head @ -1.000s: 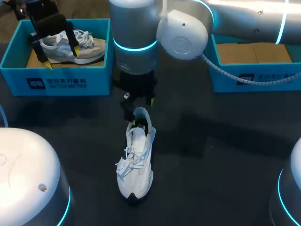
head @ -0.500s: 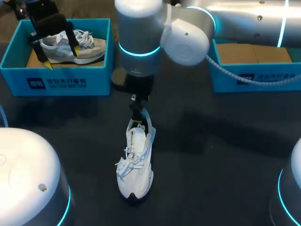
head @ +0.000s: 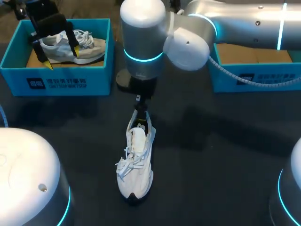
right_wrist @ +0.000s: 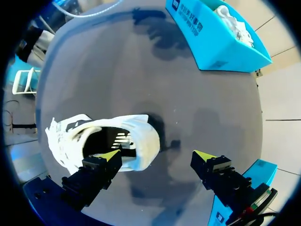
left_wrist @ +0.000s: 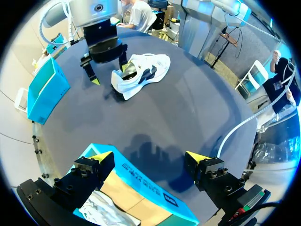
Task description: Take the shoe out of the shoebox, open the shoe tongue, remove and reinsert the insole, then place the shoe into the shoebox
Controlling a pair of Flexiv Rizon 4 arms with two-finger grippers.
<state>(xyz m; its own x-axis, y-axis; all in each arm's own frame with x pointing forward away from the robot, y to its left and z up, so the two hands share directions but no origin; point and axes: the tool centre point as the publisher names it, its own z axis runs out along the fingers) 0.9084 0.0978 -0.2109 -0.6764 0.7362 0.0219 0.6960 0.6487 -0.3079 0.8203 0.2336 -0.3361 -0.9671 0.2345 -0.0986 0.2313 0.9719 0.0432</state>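
Note:
A white shoe (head: 135, 162) lies on the dark table, toe toward me, heel toward the far side. My right gripper (head: 140, 117) hangs open over its heel. In the right wrist view one finger of the right gripper (right_wrist: 156, 155) sits over the shoe's (right_wrist: 108, 136) mouth and the other stands behind the heel, neither touching. My left gripper (head: 61, 55) hovers open above the left blue shoebox (head: 56, 82), which holds a second grey-white shoe (head: 82, 47). In the left wrist view the left gripper (left_wrist: 149, 157) is above the box wall (left_wrist: 150, 190); the table shoe (left_wrist: 141, 73) lies ahead.
A second blue shoebox (head: 256, 77) with a bare cardboard floor stands at the far right, partly under my right arm. My right arm's thick wrist (head: 141, 42) hangs over the table's middle. Open dark table surrounds the shoe.
My right gripper has turned about its axis and come down from above the table behind the shoe onto the shoe's heel. The left arm and both shoes have stayed put.

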